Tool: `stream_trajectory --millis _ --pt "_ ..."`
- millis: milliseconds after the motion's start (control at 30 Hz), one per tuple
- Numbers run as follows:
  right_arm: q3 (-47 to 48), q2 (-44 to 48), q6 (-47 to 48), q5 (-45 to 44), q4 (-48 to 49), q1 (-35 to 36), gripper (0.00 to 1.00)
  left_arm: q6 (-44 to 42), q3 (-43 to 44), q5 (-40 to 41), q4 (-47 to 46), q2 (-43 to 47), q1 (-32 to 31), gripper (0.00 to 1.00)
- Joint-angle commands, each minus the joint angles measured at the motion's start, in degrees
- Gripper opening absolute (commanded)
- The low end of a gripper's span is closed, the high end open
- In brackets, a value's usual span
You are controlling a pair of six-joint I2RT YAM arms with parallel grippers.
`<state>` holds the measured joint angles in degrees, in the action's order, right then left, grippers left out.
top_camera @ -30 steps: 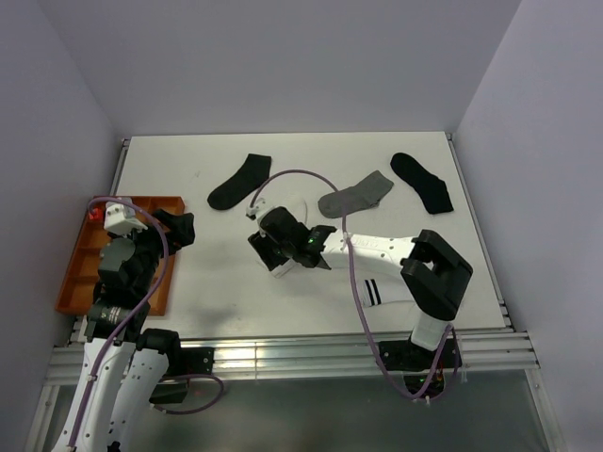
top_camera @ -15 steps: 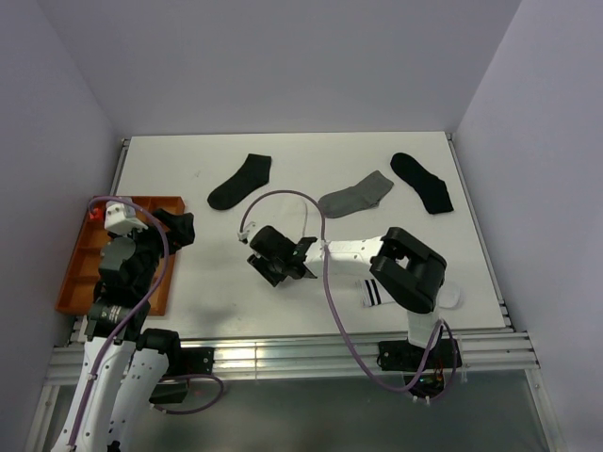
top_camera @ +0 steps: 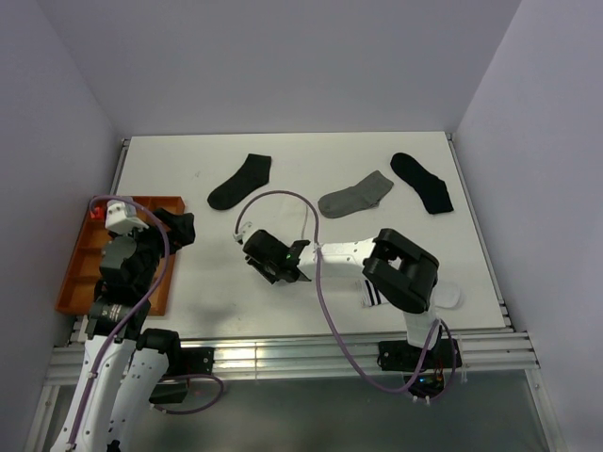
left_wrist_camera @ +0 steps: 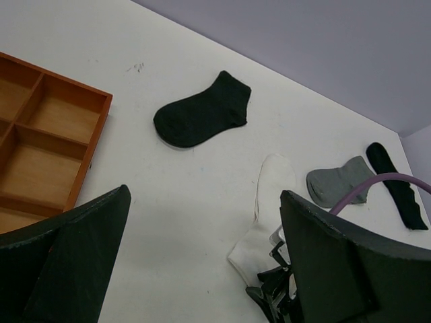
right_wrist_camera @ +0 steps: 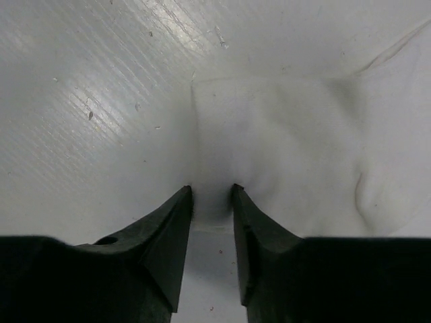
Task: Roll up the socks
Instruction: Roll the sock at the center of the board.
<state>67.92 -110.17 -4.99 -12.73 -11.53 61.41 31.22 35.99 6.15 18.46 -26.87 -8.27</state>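
Observation:
A plain white sock (left_wrist_camera: pixel 266 208) lies flat at mid-table; its near end (right_wrist_camera: pixel 283 134) fills the right wrist view. My right gripper (right_wrist_camera: pixel 212 192) is down on that end, its jaws drawn close with white fabric between the tips, not yet pinched. From above, the right gripper (top_camera: pixel 256 254) sits left of centre and its arm hides most of that sock. A white sock with black stripes (top_camera: pixel 372 290) lies beside the right arm's base. A grey sock (top_camera: pixel 356 196) lies flat further back. My left gripper (left_wrist_camera: pixel 202 202) hangs open and empty near the tray (top_camera: pixel 80 273).
Two black socks lie flat at the back, one on the left (top_camera: pixel 238 182) and one on the right (top_camera: pixel 422 181). The orange compartment tray sits at the table's left edge. The right arm's purple cable (top_camera: pixel 283 196) arcs over the middle.
My right gripper has moved down onto the white sock's end, and its jaws have narrowed on the fabric. The left arm has not moved.

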Motion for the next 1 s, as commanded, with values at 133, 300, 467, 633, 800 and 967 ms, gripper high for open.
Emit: stream_trajectory --millis 133,300,467,633,800,967 --pt "0.63 -5.23 -1.24 -4.93 -4.73 1.17 0.19 1.03 0.31 -0.09 -1.32 -1.77 0.54 1.0" --pt "2.12 -4.27 -1.51 -1.16 -3.5 1.08 0.0 3.14 0.84 -2.37 -1.67 -5.81 0.54 0.99" --pt "2.57 -2.07 -4.14 6.3 -1.14 -0.76 0.0 8.84 2.25 -3.86 0.0 -10.91 0.54 0.99" --pt "2.13 0.3 -7.13 18.25 1.33 -4.98 0.0 13.42 -1.08 -8.26 -3.68 -13.55 0.36 0.94" --pt "0.29 1.18 -12.05 29.67 6.68 -8.58 0.0 18.52 -5.39 -11.77 -7.38 -16.19 -0.87 0.93" --pt "-3.57 1.01 -18.45 41.97 15.18 -13.41 0.0 23.69 -10.41 -11.78 -12.29 -18.3 -3.94 0.92"
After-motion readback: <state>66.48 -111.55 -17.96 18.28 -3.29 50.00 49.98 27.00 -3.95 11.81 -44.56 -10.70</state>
